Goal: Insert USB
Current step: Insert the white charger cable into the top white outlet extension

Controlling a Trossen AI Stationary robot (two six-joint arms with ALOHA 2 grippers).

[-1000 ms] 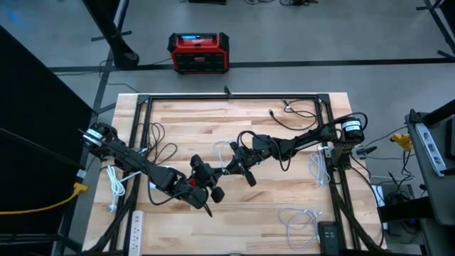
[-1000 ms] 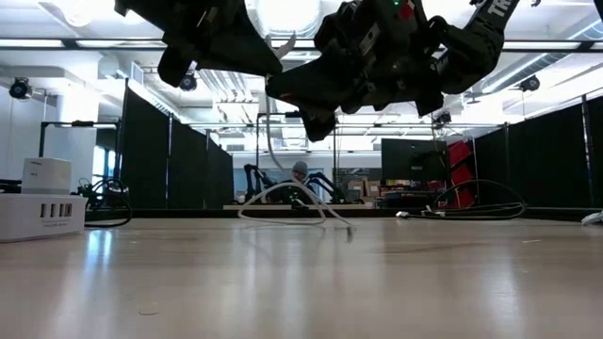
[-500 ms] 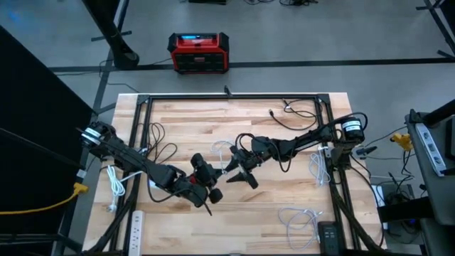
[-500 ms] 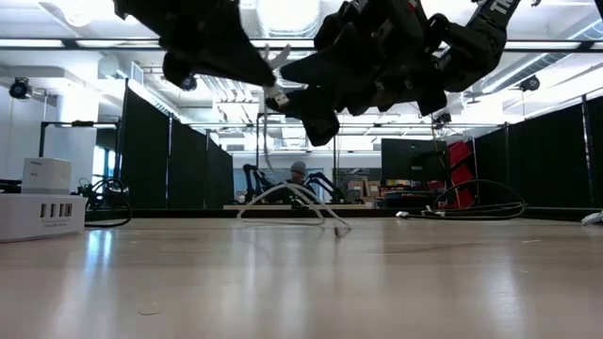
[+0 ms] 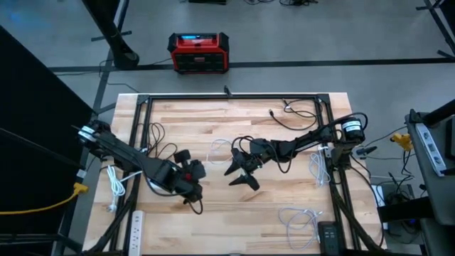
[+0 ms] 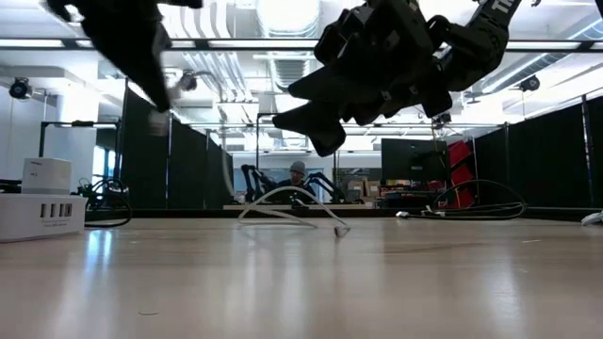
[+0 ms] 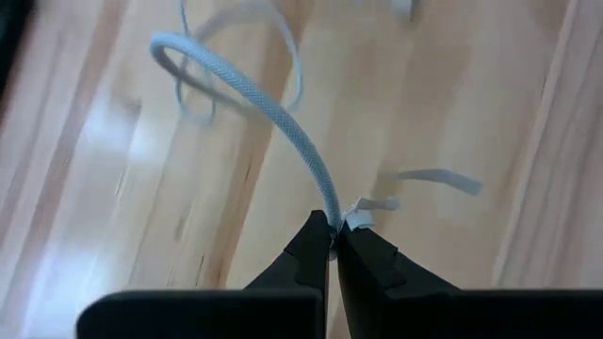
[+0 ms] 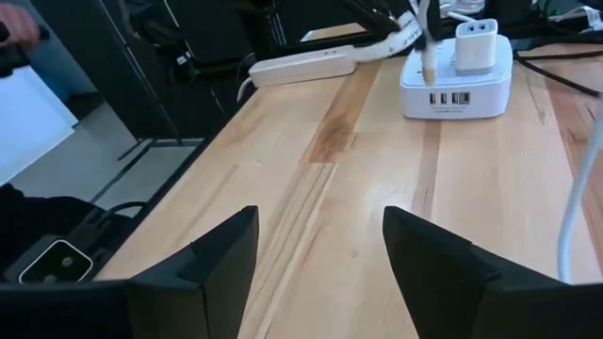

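- Since a second ago, the left gripper (image 5: 190, 186) has pulled away from the right gripper (image 5: 239, 173) toward the table's left side, and the right one's jaws have sprung apart.
- The left gripper is clenching a white braided cable (image 7: 273, 118); its wrist view is showing the fingers (image 7: 309, 247) pinched together on the cable's end, with the rest arcing away over the wooden table (image 7: 452, 104).
- The plug itself is hiding between those fingers, so I cannot tell its shape.
- From above, the right gripper is hovering near the table's middle, jaws released and holding nothing; the two grippers are sitting well apart.
- The right wrist view is showing a white charging hub (image 8: 457, 85) with a row of USB ports, a white plug block (image 8: 476, 45) standing on it, and a white power strip (image 8: 300, 64) just beyond.
- The low view is showing the same hub (image 6: 40, 212) at the far left of the table and a loop of white cable (image 6: 292, 202) lying on the surface behind both raised arms.
- Only the overhead view is taking in a red box (image 5: 199, 52) on the floor beyond the table.
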